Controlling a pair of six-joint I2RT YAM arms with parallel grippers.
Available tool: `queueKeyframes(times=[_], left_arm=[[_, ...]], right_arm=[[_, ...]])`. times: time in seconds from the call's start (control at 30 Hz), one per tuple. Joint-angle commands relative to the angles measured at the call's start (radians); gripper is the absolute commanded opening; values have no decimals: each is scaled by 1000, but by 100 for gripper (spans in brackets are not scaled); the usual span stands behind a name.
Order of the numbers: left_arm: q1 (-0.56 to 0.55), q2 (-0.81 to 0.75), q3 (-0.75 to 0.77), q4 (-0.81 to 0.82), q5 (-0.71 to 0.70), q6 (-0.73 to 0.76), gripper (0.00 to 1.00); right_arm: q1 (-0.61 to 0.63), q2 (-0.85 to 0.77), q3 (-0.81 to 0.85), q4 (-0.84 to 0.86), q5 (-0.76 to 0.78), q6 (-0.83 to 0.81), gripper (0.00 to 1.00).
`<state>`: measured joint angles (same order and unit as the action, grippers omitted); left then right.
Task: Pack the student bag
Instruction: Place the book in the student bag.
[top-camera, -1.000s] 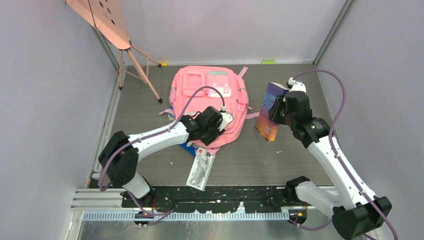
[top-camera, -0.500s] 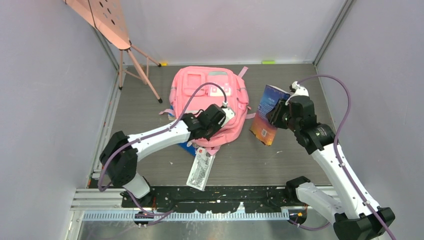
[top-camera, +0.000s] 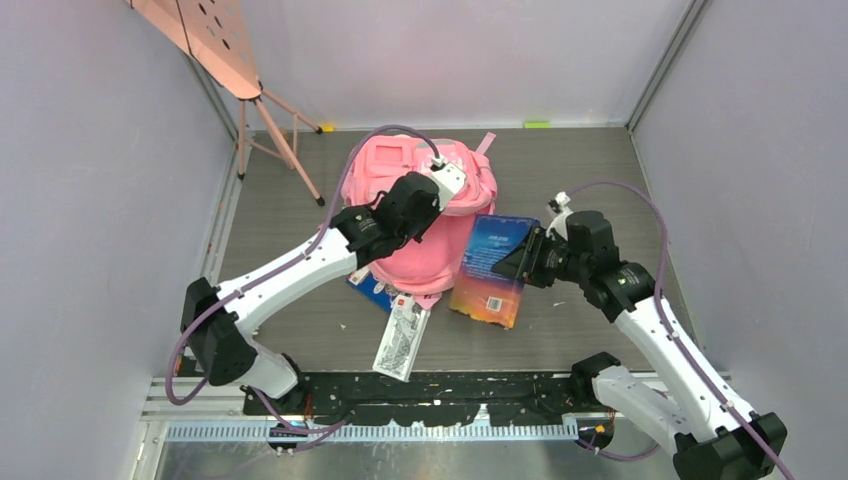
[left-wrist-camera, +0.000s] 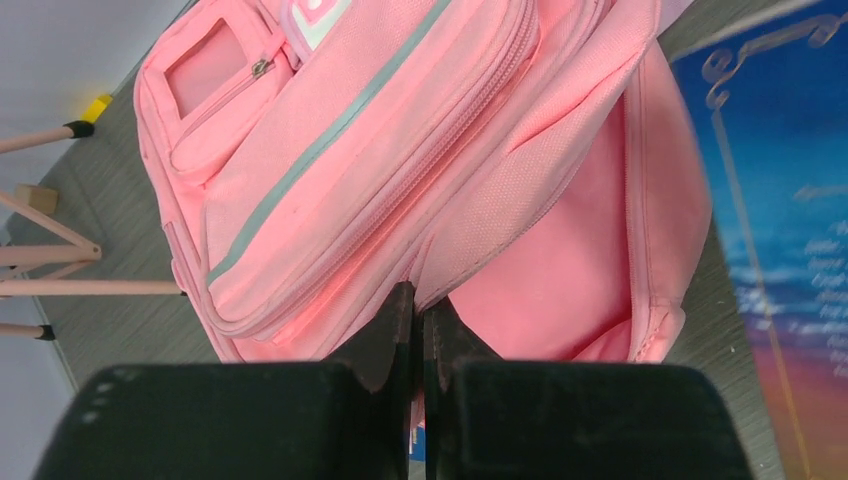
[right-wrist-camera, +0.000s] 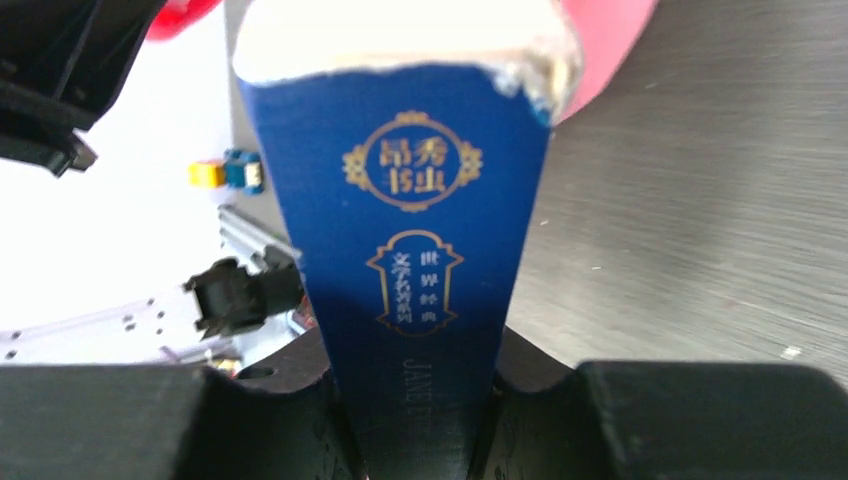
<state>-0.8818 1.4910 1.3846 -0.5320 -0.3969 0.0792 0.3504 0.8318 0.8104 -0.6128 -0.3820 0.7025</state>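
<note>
- The student bag (top-camera: 425, 255) lies mid-table toward the far edge; the left jaws are clenched on its opening's fabric.
- The right jaws grasp the blue book (top-camera: 490, 265) by its spine, just beside the bag.
- Risk: the pinch may slip and the opening collapse; the book corner may snag the rim.

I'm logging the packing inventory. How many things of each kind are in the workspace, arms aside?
Backpack: 1, the pink student bag
Blue book: 1
Blue flat item, partly under the bag, kind unclear: 1
Grey-white flat packet: 1
Wooden stand with a pink board: 1
Total: 5
</note>
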Motion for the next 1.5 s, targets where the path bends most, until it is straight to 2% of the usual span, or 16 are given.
queueKeyframes(times=[0.0, 0.17, 0.27, 0.33, 0.47, 0.63, 0.8, 1.03, 1.1, 1.23, 1.47], left_arm=[[21, -95, -22, 147, 7, -38, 0], [64, -109, -21, 152, 60, -72, 0], [109, -113, -11, 147, 147, -136, 0], [116, -119, -18, 149, 189, -128, 0], [116, -160, -64, 191, 284, -110, 0], [116, -182, -76, 186, 311, -115, 0], [116, -199, -95, 204, 363, -131, 0], [116, -189, -95, 199, 419, -171, 0], [116, -185, -89, 196, 472, -190, 0], [116, -187, -87, 203, 513, -203, 0], [116, -181, -83, 192, 507, -194, 0]], right_arm=[[122, 15, -12, 343, -169, 158, 1], [335, 133, -48, 538, -77, 272, 1], [411, 205, -64, 668, -40, 328, 1], [441, 255, -89, 724, 5, 350, 1], [449, 287, -113, 810, 193, 364, 0], [448, 317, -86, 871, 361, 369, 0], [426, 328, -108, 928, 631, 431, 0], [401, 400, -179, 1229, 854, 449, 0], [391, 427, -189, 1297, 883, 454, 0], [376, 479, -181, 1326, 907, 497, 0], [368, 525, -201, 1610, 919, 483, 1]])
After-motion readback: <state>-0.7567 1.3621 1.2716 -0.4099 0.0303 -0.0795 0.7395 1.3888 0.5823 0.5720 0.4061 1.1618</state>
